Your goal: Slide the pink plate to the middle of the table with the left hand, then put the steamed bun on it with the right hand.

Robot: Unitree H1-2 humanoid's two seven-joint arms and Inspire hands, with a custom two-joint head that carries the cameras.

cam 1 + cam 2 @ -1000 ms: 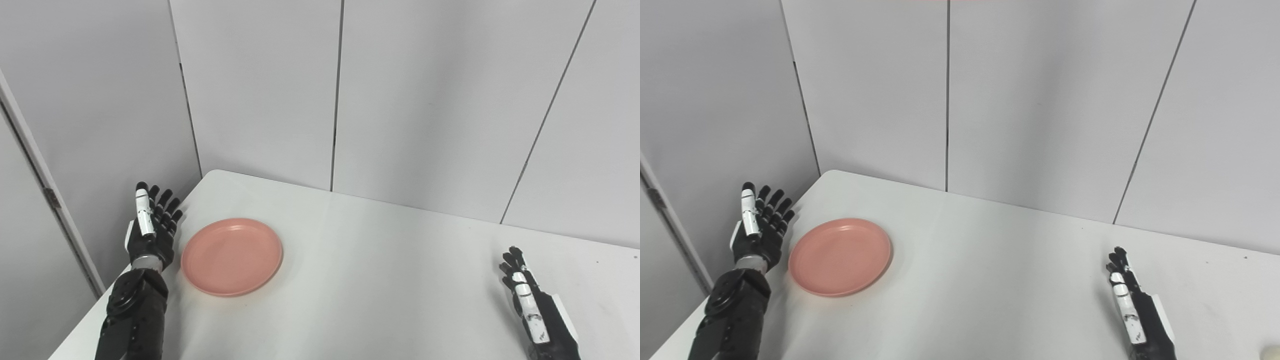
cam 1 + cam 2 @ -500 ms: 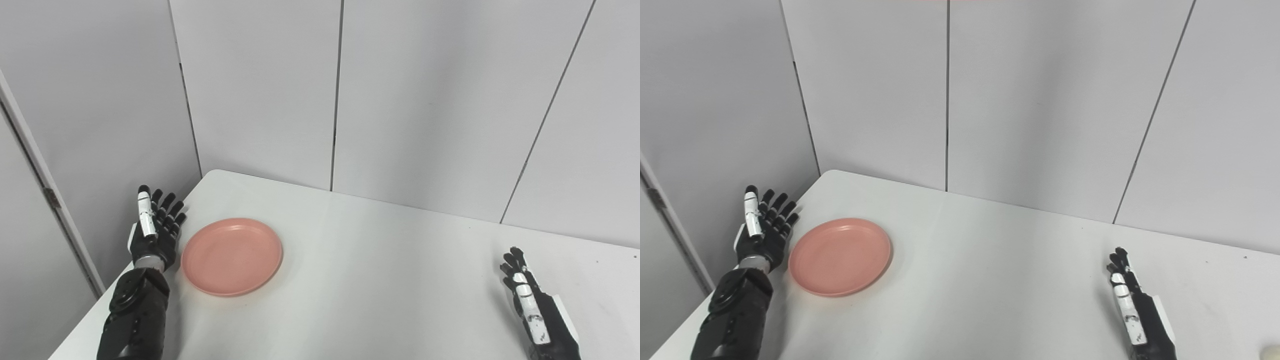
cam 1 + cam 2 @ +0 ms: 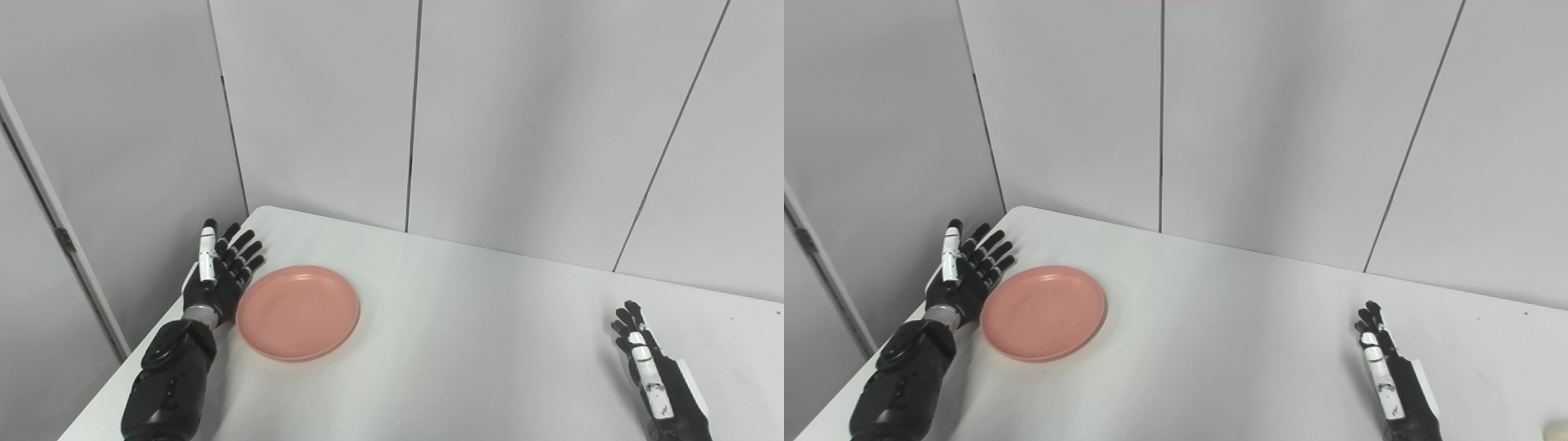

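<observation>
The left hand (image 3: pixel 215 278) — fingers spread, holding nothing — touches the pink plate's (image 3: pixel 297 312) left rim at the frame's lower left; the right hand (image 3: pixel 652 380) lies open at lower right.

No writing, label, brand, number or sign can be read anywhere in either view.

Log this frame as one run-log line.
step: slide plate | left hand: open, edge-on against pink plate left rim | plate: left part of table, empty | right hand: open, idle | bun: near-right edge, untouched
</observation>
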